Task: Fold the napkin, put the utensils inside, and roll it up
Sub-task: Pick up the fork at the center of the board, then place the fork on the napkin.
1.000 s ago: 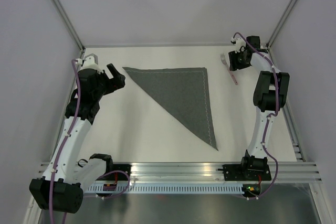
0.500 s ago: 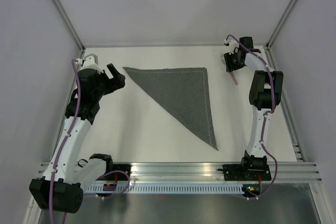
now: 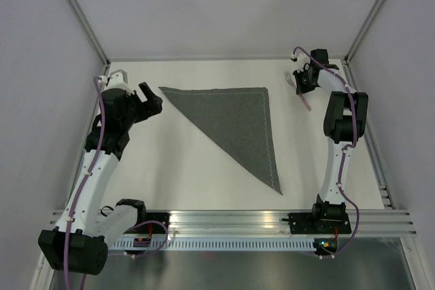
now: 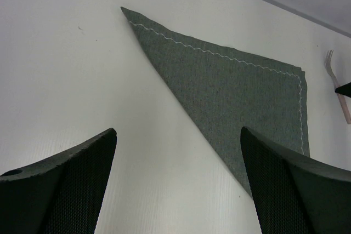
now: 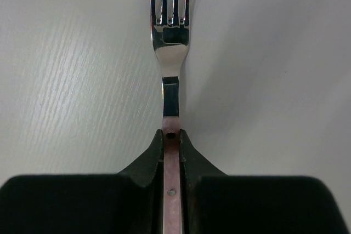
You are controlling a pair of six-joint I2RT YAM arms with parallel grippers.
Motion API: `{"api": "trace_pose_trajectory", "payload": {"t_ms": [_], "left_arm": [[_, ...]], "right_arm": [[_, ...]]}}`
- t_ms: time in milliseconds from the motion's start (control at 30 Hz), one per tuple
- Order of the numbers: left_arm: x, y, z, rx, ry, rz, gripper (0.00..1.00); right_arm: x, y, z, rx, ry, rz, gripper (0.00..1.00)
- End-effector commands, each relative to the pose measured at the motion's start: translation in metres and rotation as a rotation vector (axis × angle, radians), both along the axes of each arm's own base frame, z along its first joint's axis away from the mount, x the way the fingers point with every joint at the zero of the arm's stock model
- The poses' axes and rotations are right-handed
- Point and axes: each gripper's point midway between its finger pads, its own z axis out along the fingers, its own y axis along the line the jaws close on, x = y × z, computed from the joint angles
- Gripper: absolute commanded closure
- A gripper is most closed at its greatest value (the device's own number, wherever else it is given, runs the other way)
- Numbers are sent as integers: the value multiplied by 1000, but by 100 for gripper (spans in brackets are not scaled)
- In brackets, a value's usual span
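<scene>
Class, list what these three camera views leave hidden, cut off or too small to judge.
1. The rear end of the fork handle: right wrist view, cut by the bottom edge.
2. The near corner of the napkin: left wrist view, behind one jaw of the left gripper.
3. Whether the fork rests on the table: top view, too small.
4. Any lower napkin layer: top view, under the top layer.

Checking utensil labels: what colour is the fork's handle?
The fork handle is pale pink, clearest in the right wrist view.
</scene>
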Motion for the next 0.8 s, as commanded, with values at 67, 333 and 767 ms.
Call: {"api": "trace_pose_trajectory", "payload": {"t_ms": [67,333,767], "left_arm": [[4,-3,13,-24,-37,-5,3],[0,-2,17,-21,-45,-8,3],[-4,-8,27,-40,-61,-41,3]], "right_arm": [[-15,13,67,27,-53,13,100],[-62,87,115,37,-78,111,100],[-150,227,107,131,5,202,100]]}}
